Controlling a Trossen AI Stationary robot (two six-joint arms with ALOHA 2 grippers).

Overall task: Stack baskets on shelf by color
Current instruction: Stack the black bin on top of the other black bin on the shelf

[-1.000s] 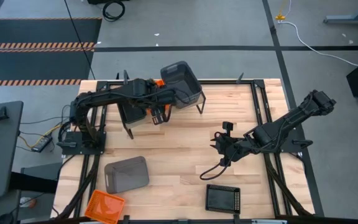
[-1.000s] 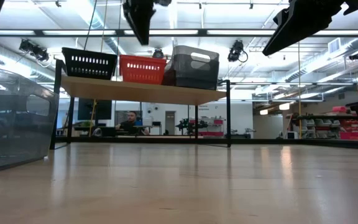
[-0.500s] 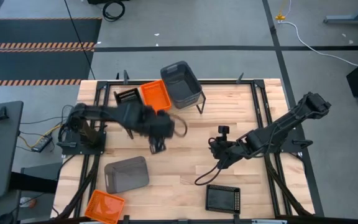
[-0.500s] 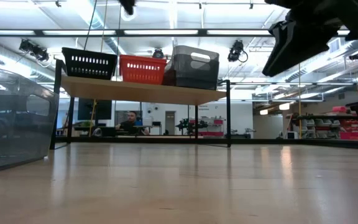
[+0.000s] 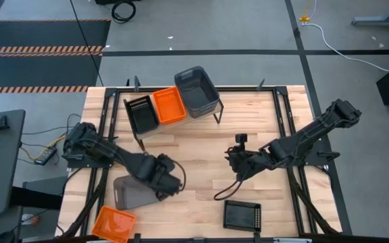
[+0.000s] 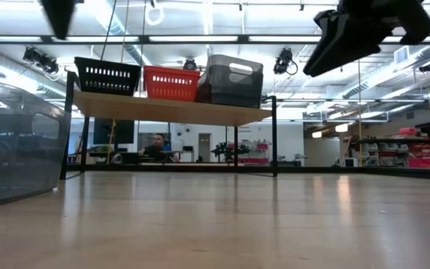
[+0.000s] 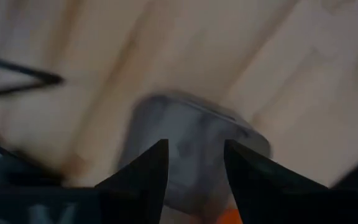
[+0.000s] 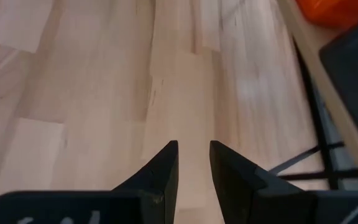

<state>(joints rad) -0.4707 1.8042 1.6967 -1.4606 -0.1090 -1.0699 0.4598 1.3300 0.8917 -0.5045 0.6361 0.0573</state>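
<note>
On the shelf (image 5: 155,125), in a row, stand a black basket (image 5: 140,112), an orange basket (image 5: 169,104) and a dark-grey bin (image 5: 198,91). The low view shows the same row: black basket (image 6: 107,75), orange basket (image 6: 172,82), bin (image 6: 234,78). On the table lie another dark-grey bin (image 5: 132,191), an orange basket (image 5: 113,224) and a black basket (image 5: 242,216). My left gripper (image 5: 162,187) hovers open just over the table's grey bin (image 7: 191,146). My right gripper (image 5: 237,162) hangs over bare wood mid-table, its fingers (image 8: 166,155) a narrow gap apart.
The table's grey bin fills the low view's left edge (image 6: 13,142). Bare wood lies between the two arms and below the shelf. The shelf's black legs (image 5: 218,116) stand on the far part of the table. A person sits in the room far behind (image 6: 155,146).
My left gripper has drawn back from the orange basket on the shelf and swung toward the near edge, ending over the grey bin on the table. The orange basket has stayed on the shelf between the black basket and the grey bin.
</note>
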